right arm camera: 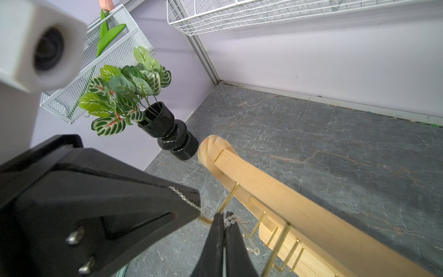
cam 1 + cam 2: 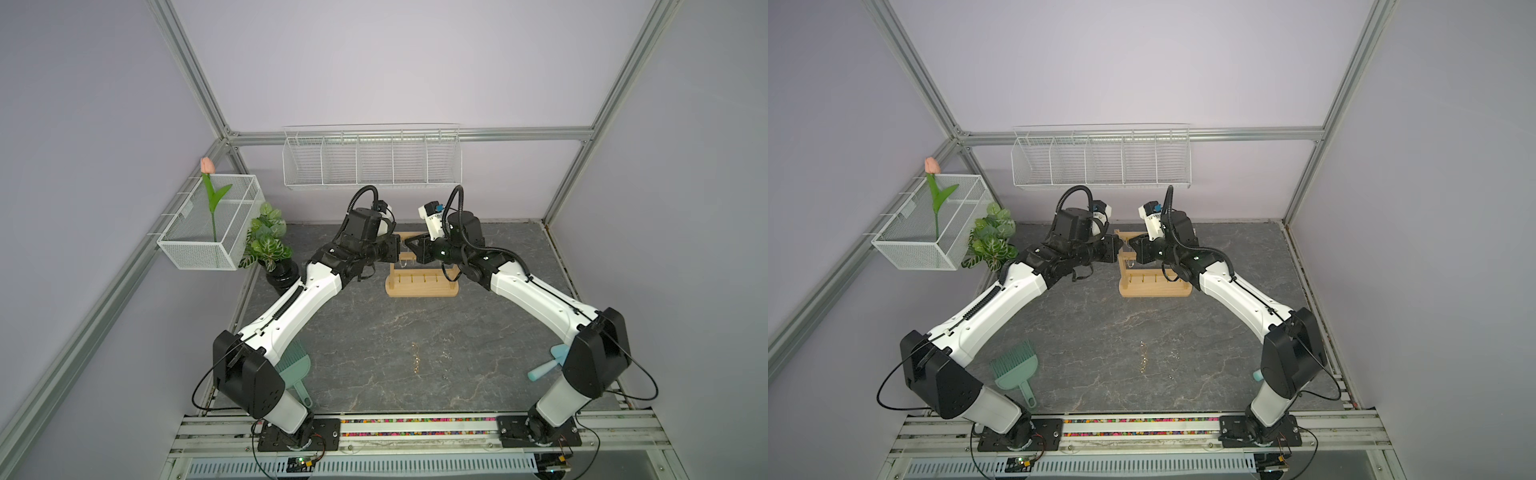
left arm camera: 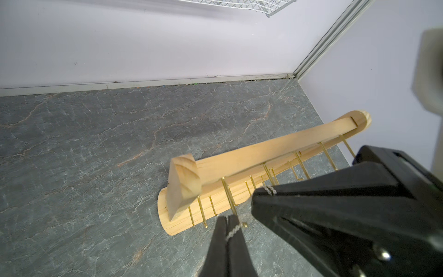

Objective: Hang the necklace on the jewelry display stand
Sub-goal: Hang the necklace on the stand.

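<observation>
The jewelry display stand (image 2: 422,286) (image 2: 1154,287), light wood with gold hooks, stands at the back middle of the table. Both grippers meet over its left end in both top views. My left gripper (image 2: 397,249) (image 3: 227,219) is shut on the necklace (image 3: 233,231), a thin silver chain. My right gripper (image 2: 409,249) (image 1: 224,215) is shut on the same chain (image 1: 229,219). The short stretch between them passes at the tip of the end hook (image 3: 229,194) (image 1: 230,195) on the top rail; whether it rests on the hook is unclear. A small ring (image 1: 256,251) dangles below.
A white wire basket (image 2: 372,160) hangs on the back wall above the stand. A mesh basket (image 2: 208,232) with a tulip and a plant in a black vase (image 2: 282,276) stand at the left. A green scoop (image 2: 1015,368) and a teal tool (image 2: 548,365) lie near the arm bases.
</observation>
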{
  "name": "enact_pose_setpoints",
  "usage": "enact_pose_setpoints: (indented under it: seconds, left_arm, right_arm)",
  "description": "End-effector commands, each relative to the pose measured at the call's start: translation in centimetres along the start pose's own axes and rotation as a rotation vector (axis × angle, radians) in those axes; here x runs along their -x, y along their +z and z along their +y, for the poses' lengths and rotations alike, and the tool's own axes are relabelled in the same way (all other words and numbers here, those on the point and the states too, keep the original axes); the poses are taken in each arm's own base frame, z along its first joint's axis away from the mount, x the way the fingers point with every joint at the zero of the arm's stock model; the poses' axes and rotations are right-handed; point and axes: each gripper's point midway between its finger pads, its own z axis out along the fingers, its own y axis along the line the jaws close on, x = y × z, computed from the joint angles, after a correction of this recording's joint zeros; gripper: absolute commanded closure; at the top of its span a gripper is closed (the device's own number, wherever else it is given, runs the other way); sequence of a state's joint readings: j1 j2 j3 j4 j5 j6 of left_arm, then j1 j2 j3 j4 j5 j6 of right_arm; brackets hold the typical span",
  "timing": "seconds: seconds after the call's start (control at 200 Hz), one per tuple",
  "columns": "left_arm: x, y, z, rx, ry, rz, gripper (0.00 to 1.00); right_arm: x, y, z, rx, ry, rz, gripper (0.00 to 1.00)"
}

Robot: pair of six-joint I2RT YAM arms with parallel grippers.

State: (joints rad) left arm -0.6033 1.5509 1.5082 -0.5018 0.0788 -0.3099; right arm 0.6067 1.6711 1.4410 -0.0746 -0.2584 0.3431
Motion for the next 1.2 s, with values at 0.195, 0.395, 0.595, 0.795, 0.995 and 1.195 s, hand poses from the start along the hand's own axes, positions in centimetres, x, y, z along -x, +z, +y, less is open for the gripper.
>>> enact_pose_setpoints:
  seconds: [0.195,0.395,0.595,0.795,0.995,1.195]
  left_arm:
    - [-0.8,0.2,0.9,0.051,0.000,0.011,1.00]
    - [-1.5,1.3,1.6,0.080,0.002,0.031,1.00]
    - [-1.9,2.1,2.1,0.097,-0.001,0.042,1.00]
    - [-2.0,2.5,2.1,0.097,-0.005,0.045,1.00]
    - [-2.1,3.0,2.1,0.097,-0.004,0.048,1.00]
    - [-2.7,3.4,2.5,0.108,-0.017,0.066,1.00]
  right_arm:
    - [0.4,0.1,0.6,0.014,-0.021,-0.014,0.91]
    - [0.2,0.4,0.4,0.012,-0.017,-0.007,0.91]
    - [-0.1,0.6,0.2,0.011,-0.015,-0.002,0.90]
    - [-0.4,0.7,0.1,0.008,-0.012,0.001,0.89]
    - [-0.5,0.6,0.1,0.011,-0.011,0.002,0.89]
    - [-0.5,0.1,0.3,0.009,-0.016,0.000,0.88]
